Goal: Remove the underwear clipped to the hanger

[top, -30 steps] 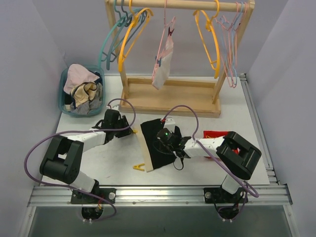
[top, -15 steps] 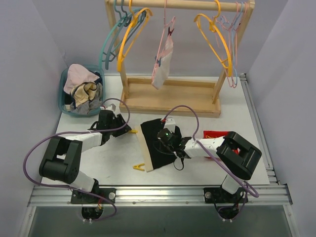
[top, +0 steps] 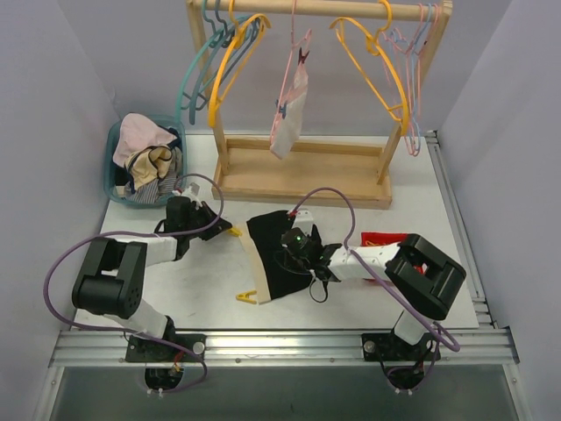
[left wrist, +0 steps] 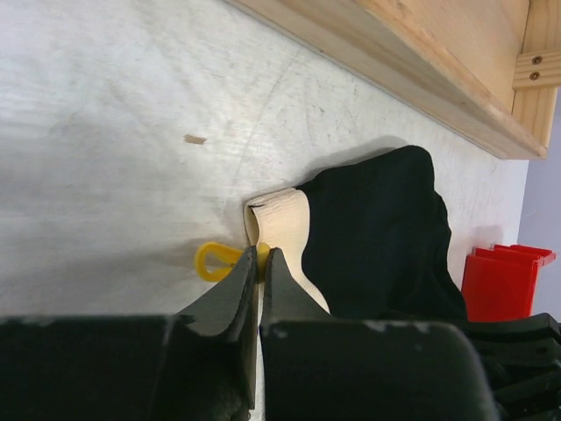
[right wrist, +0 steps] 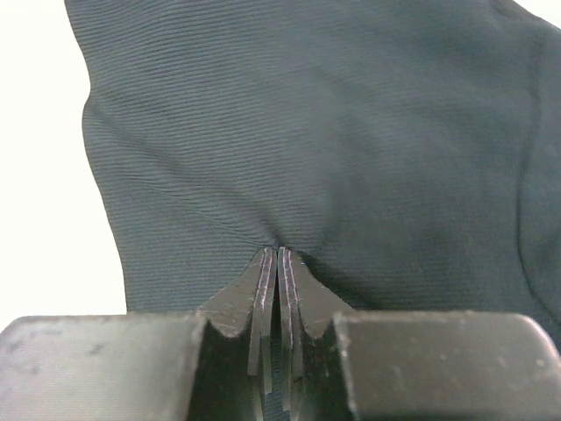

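Observation:
The black underwear lies flat on the table with its cream waistband to the left. A yellow clip sits at the far end of the waistband and another yellow clip at the near end. My left gripper is shut on the far clip, as the left wrist view shows. My right gripper is shut on a pinch of the black fabric; the fingertips meet on it. The pale pink-white underwear hangs clipped to a pink hanger on the rack.
A wooden rack with several coloured hangers stands at the back. A blue basket of clothes sits at the far left. A red object lies right of the black underwear, by the right arm.
My left gripper has closed on the yellow clip, and the waistband's far corner has shifted a little left. The orange hanger on the rack has swung.

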`<state>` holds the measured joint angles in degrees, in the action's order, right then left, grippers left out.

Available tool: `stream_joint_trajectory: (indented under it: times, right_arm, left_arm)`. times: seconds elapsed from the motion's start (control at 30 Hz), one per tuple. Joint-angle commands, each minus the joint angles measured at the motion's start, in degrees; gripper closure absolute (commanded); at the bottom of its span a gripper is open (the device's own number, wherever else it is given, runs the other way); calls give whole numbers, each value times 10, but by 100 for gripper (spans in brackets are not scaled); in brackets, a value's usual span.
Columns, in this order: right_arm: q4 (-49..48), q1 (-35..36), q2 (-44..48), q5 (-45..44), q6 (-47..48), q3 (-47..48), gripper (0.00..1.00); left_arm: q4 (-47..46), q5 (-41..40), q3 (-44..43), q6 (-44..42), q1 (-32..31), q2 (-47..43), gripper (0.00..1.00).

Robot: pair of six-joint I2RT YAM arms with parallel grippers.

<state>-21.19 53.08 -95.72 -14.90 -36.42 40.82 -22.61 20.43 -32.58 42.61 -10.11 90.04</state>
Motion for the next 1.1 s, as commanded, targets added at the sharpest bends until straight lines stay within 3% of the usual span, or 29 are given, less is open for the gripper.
stream_joint_trajectory:
  times: [0.0,0.27,0.47,0.63,0.73,0.87,0.93,1.07]
  right_arm:
    - [79,-17,-8,-7,-7,-30,100]
    - [84,-41,-3,-7,-17,-50,100]
    - [95,-58,-3,-18,-39,-57,100]
    - [92,-54,20,-16,-24,-57,100]
    - [89,-46,63,-3,-6,-50,99]
    - [110,-33,135,5,35,-27,68]
    - [129,-19,156,-1,46,-8,44]
    - [145,3,190,-2,74,17,32]
  left_arm:
    - [14,5,28,-23,38,-21,97]
    - [53,-27,85,-21,97,-121,97]
    - [86,-50,99,-15,98,-191,97]
    - [19,20,107,6,92,-159,97]
    - [4,51,95,19,56,-129,97]
    - [14,26,67,34,-9,-135,97]
    - [22,8,55,47,-36,-142,97]
    - [42,-22,20,63,-89,-149,97]
